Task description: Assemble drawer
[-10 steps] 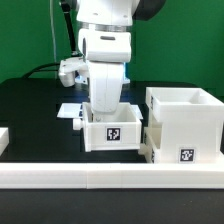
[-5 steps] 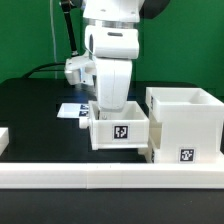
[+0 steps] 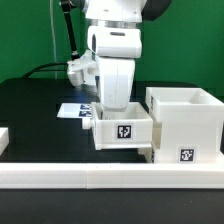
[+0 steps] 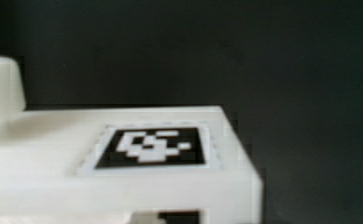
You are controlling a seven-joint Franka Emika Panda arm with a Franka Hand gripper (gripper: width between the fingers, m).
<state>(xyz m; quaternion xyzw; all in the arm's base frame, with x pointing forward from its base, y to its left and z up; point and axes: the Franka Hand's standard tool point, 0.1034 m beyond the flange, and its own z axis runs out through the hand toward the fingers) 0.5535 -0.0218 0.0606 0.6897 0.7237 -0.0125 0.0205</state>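
Now I am bringing the small white tagged box point(image 3: 124, 132) beside the big white open box point(image 3: 186, 125); my tool's grip is hidden, so I cannot tell. Next, sliding it in.

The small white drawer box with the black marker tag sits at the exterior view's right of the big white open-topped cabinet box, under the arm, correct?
Not quite. In the exterior view the small white drawer box is at the exterior view's left of the big white open-topped cabinet box, not its right. It is under the arm, and its front carries the black marker tag.
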